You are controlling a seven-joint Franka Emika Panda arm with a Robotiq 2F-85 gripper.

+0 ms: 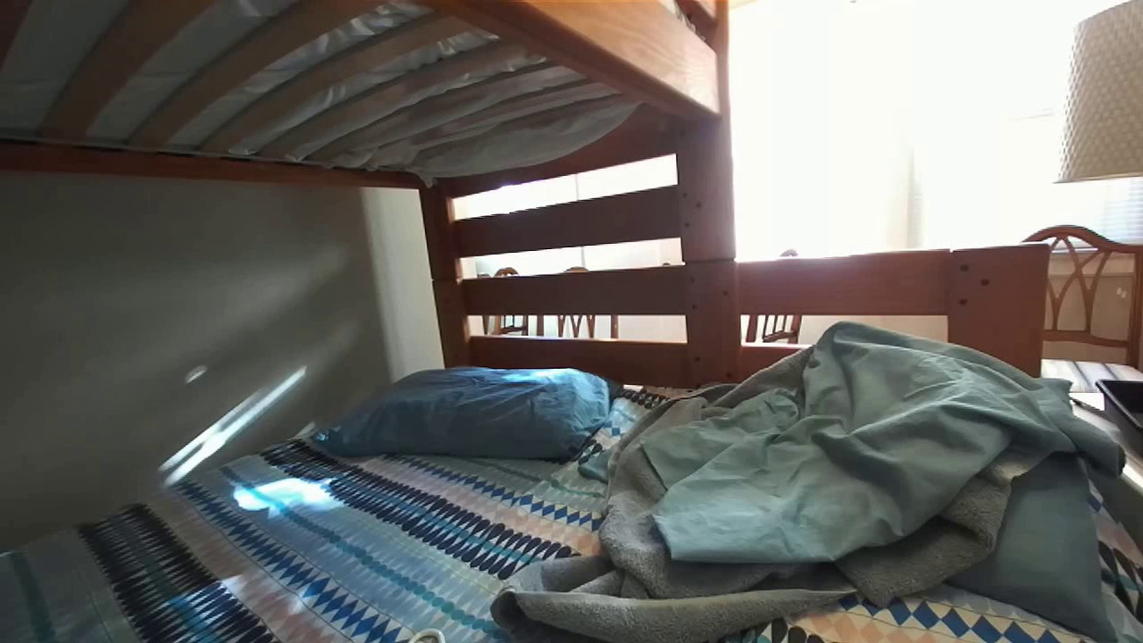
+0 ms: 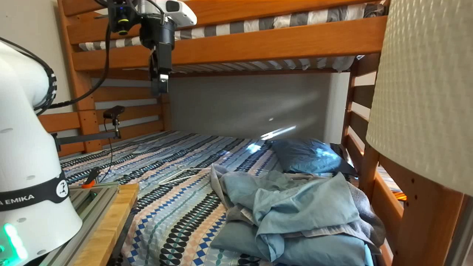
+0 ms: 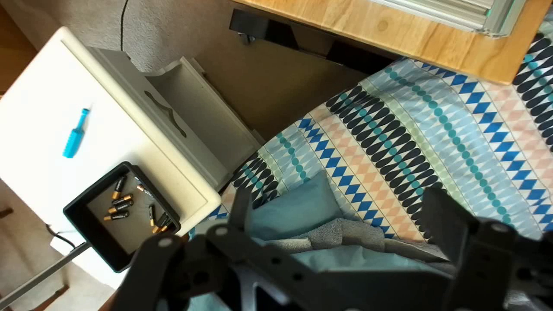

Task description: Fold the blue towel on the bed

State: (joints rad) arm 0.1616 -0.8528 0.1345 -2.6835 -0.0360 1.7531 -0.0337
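The blue towel, a light blue-green cloth, lies crumpled on the bed in both exterior views. It rests loosely over a rumpled grey blanket and a blue-green pillow. Part of the towel shows low in the wrist view, partly covered by the gripper's body. My gripper hangs high above the bed in an exterior view, well apart from the towel. In the wrist view my gripper is open, with wide-set fingers and nothing between them.
A darker blue pillow lies at the bed's far end. A white hanger lies on the striped sheet. The upper bunk rail and a lampshade overhang. A nightstand bears a black battery tray; its drawer stands open.
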